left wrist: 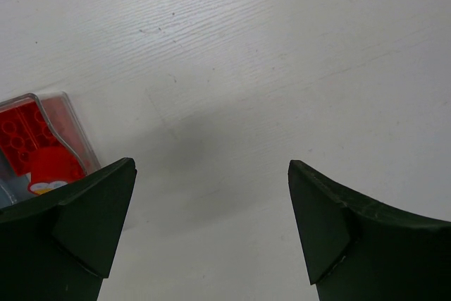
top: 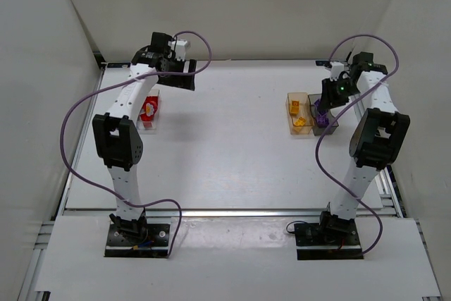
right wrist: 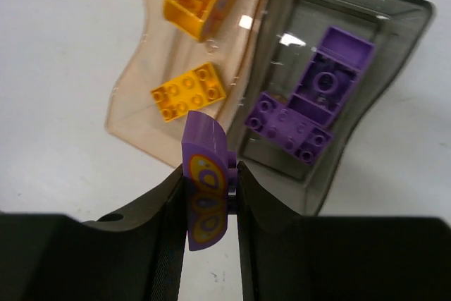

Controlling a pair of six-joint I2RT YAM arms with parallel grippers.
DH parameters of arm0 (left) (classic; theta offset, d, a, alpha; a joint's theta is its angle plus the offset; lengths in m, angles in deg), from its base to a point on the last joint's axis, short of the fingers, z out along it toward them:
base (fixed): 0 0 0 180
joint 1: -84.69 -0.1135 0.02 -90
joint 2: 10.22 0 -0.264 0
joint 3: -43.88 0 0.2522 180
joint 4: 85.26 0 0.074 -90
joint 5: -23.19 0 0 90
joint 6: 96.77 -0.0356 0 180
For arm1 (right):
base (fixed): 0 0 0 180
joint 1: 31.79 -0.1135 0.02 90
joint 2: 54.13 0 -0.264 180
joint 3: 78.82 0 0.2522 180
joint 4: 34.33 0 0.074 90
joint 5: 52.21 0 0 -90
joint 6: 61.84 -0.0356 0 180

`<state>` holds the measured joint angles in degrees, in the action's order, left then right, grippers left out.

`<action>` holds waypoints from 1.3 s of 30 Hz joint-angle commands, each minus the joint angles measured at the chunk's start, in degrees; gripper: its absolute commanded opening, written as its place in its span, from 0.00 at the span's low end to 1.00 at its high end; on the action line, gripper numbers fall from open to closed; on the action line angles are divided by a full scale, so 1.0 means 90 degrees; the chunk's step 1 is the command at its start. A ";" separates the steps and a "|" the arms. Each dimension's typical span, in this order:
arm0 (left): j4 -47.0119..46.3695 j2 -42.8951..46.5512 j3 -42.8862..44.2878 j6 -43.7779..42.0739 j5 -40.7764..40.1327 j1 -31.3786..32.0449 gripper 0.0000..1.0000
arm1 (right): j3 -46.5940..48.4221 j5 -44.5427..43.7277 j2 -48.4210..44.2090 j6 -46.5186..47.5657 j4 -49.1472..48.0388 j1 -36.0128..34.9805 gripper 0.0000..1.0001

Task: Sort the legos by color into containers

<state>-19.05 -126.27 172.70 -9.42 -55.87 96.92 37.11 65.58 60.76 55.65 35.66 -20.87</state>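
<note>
Right gripper (right wrist: 210,174): your fingers pinch a purple rounded piece (right wrist: 203,144) by its two flat sides. Its curved end sticks out past the fingertips.
Held piece, position: it hangs at the far right of the table (top: 232,139), about where the two bins there meet. The wrist view does not show whether it is fully over the dark one.
Smoky grey bin (right wrist: 405,29): it is the right-hand bin of the pair and holds purple bricks (right wrist: 289,128) lying flat, so by colour this looks like your target.
Amber bin (right wrist: 130,114): it stands just left of the grey bin, right up against it, and holds yellow bricks (right wrist: 189,93). Keep the purple piece out of it.
Left gripper (left wrist: 211,167): its fingers are spread wide with nothing between them, above bare table at the far left.
Clear bin (left wrist: 70,121): it sits just beside the left fingers and holds red bricks (left wrist: 25,135).
Handling: the piece is likely light, hard and glossy, so expect it to pivot or slip if you ease the squeeze early. It should stand a short drop without harm.
Hold: the flat sides are the right faces to grip, because the curved top gives no purchase.
Next move, as a judgement: shift right until the piece is clearly inside the grey walls, then let go low.
Risk: a release over the shared edge could bounce it into the amber bin.
Not seen: no green bricks or fourth bin show in these views.
</note>
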 commanded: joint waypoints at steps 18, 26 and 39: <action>0.0081 0.0316 -0.0080 -0.0086 -0.0347 -0.0011 0.99 | -0.0268 -0.1047 0.0203 -0.0476 -0.0710 0.0017 0.66; 0.0081 0.0579 -0.0236 0.0012 -0.0299 -0.0333 1.00 | -0.0045 -0.0150 -0.1025 -0.0807 -0.1207 0.0018 0.73; 0.0159 0.1019 -0.1045 -0.0300 0.0406 -0.1183 0.99 | 0.1256 0.1385 -0.0286 -0.1929 -0.1538 -0.2140 0.84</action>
<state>-17.85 -122.14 165.23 -10.73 -55.02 87.43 48.31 74.63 54.38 42.75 23.44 -35.84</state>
